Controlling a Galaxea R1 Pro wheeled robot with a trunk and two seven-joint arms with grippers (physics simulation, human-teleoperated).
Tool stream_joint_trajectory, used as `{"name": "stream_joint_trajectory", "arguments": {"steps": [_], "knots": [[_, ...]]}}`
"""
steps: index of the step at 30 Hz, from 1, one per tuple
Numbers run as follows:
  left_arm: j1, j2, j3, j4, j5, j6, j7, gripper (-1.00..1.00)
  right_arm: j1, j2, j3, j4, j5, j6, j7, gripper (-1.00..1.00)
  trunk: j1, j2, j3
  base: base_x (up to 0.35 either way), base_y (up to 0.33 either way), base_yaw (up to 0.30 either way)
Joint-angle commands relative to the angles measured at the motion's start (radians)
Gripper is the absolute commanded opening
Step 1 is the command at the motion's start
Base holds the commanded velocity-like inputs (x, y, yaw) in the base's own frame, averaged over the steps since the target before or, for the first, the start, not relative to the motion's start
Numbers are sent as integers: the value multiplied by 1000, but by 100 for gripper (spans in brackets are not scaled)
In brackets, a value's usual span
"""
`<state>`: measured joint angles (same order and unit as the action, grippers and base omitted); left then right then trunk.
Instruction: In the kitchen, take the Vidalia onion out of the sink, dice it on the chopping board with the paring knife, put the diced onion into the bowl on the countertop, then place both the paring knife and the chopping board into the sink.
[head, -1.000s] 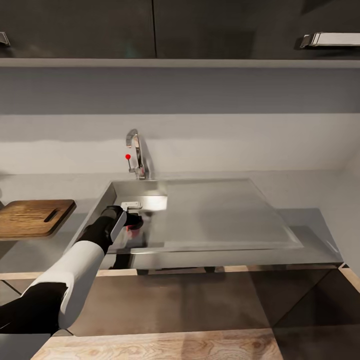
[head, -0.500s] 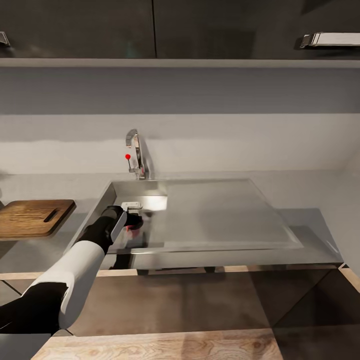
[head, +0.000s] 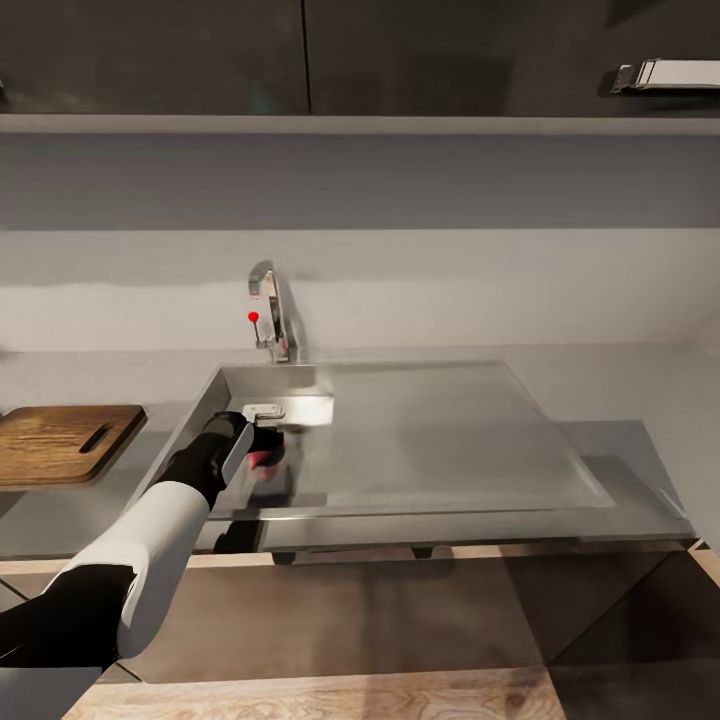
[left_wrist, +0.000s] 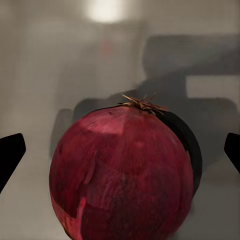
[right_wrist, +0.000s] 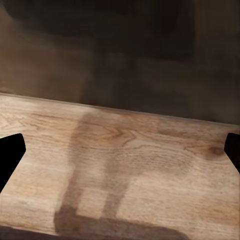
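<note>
The Vidalia onion lies in the sink, at its left end; the chopping board lies on the countertop, left of the sink.

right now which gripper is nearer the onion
Left. The left gripper is down in the sink with its fingers either side of the Vidalia onion; the right gripper hangs over wooden floor.

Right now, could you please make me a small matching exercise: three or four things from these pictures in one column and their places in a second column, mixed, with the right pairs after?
Things:
1. onion
2. chopping board
3. tap
4. left gripper

Places:
A. behind the sink, by the wall
B. between two open black fingers
C. on the countertop, beside the sink
D. down inside the sink basin

Pairs: 1-B, 2-C, 3-A, 4-D
</note>
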<state>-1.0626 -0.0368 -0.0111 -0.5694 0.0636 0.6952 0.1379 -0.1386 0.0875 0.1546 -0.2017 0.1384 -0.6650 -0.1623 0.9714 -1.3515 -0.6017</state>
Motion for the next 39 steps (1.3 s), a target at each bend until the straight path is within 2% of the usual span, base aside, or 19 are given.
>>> {"name": "stream_joint_trajectory", "arguments": {"steps": [1,9,10,31,39], "knots": [[0,0,-1,-1,7,4,6,100,0,0,2,1,10,-1,-10,100,0,0,-1,2,0,0],[0,1,-1,3,7,4,6,100,-1,0,2,1,10,-1,-10,100,0,0,-1,0,0,0],[0,1,-1,3,7,4,6,-100,-1,0,2,1,10,-1,-10,100,0,0,-1,0,0,0],[1,2,-1,-4,6,5,7,-100,-1,0,2,1,10,-1,-10,100,0,0,-1,0,0,0],[1,3,-1,-137,7,14,8,-100,-1,1,3,1,10,-1,-8,100,0,0,-1,0,0,0]]}}
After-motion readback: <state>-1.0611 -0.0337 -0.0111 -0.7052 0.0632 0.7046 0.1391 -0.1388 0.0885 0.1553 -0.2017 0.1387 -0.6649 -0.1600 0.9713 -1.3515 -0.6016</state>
